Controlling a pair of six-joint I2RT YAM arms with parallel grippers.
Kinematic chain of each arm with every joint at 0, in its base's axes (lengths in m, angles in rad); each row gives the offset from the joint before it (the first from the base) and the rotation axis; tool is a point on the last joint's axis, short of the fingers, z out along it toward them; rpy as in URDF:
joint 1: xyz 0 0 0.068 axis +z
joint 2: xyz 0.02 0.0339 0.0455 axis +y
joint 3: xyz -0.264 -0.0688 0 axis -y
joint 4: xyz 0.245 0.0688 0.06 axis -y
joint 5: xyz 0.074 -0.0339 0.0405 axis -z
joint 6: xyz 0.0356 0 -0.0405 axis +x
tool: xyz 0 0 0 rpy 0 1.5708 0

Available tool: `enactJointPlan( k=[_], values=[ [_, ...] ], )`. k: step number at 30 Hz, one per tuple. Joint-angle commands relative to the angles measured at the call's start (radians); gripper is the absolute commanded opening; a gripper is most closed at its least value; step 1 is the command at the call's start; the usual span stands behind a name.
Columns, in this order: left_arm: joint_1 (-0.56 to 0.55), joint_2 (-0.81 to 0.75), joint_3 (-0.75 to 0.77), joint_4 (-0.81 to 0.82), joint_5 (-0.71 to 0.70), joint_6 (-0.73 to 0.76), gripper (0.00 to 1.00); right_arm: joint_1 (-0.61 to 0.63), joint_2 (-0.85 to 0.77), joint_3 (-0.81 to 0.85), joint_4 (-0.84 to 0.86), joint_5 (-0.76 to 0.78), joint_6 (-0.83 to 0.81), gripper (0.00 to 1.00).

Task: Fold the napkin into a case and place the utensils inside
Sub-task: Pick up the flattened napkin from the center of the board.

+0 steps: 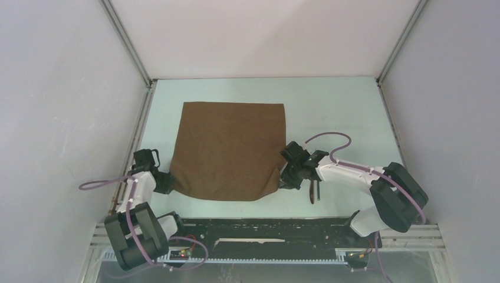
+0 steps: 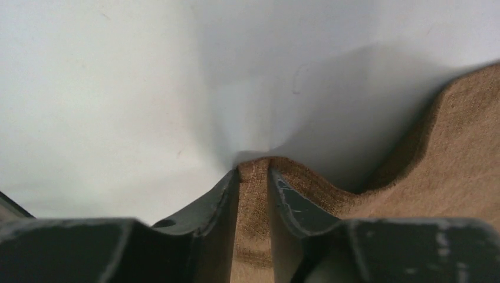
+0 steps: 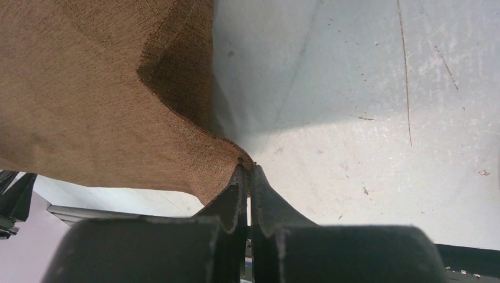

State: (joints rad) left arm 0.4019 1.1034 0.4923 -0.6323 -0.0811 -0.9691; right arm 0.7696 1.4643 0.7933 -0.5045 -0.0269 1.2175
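A plain brown rectangular fabric napkin point(image 1: 230, 147) is lying spread open as a single unfolded sheet in the middle of the pale green counter point(image 1: 342, 112). Its far edge is resting flat and its near-right corner is being pinched by the right arm. The left end effector point(image 1: 167, 184) is opening around the near-left corner. In the left wrist view its two dark fingers point(image 2: 221, 197) are standing apart around a narrow tongue of cloth, which is rising between them clear of the counter and casting a shadow beneath the raised fold. The right end effector point(image 1: 284, 180) is gripping the near-right corner. In the right wrist view its fingers point(image 3: 231, 197) are pressing almost together, with only the tip of the brown weave showing between them, and the cloth is draping away to the left from that pinch. Between the two grippers the napkin's near edge is sagging in a shallow curve, seen from the top camera. The two slender utensils point(image 1: 314, 191), one brownish piece and a thinner dark one, are lying on the counter just right of the gripped near-right corner. They are sitting apart from the napkin, beside the right arm's wrist and partly under it, and are showing too small to make out further.
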Motion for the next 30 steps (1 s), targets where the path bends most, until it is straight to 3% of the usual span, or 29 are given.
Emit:
enactJointPlan(
  k=[1, 4, 5, 6, 7, 11, 15, 26, 30],
  values=[
    [-0.005, -0.004, -0.023, -0.17, -0.03, -0.023, 0.44, 0.007, -0.011, -0.003, 0.022, 0.015, 0.008, 0.0],
    [-0.013, -0.049, -0.002, -0.207, -0.041, -0.03, 0.66, 0.007, -0.007, -0.003, 0.024, 0.015, -0.001, 0.0],
    [-0.017, -0.065, 0.004, -0.222, -0.045, -0.032, 0.7, 0.005, -0.006, -0.004, 0.024, 0.015, -0.004, 0.0],
    [-0.02, -0.081, 0.012, -0.236, -0.051, -0.034, 0.84, 0.005, -0.004, -0.004, 0.026, 0.015, -0.004, 0.0],
    [-0.021, -0.094, 0.018, -0.254, -0.058, -0.039, 0.86, 0.004, -0.002, -0.003, 0.027, 0.013, -0.005, 0.0],
    [-0.028, -0.115, 0.02, -0.248, -0.074, -0.051, 0.86, 0.004, 0.008, -0.003, 0.038, 0.003, -0.005, 0.0],
    [-0.031, -0.07, 0.037, -0.219, -0.061, -0.04, 0.74, 0.002, 0.011, -0.003, 0.036, 0.003, -0.007, 0.0],
    [-0.028, 0.005, 0.023, -0.142, -0.159, -0.022, 0.78, -0.002, 0.007, -0.003, 0.029, 0.004, -0.01, 0.0],
    [-0.014, 0.052, 0.013, -0.07, -0.155, 0.022, 0.76, -0.004, 0.007, -0.003, 0.028, 0.006, -0.012, 0.0]
  ],
)
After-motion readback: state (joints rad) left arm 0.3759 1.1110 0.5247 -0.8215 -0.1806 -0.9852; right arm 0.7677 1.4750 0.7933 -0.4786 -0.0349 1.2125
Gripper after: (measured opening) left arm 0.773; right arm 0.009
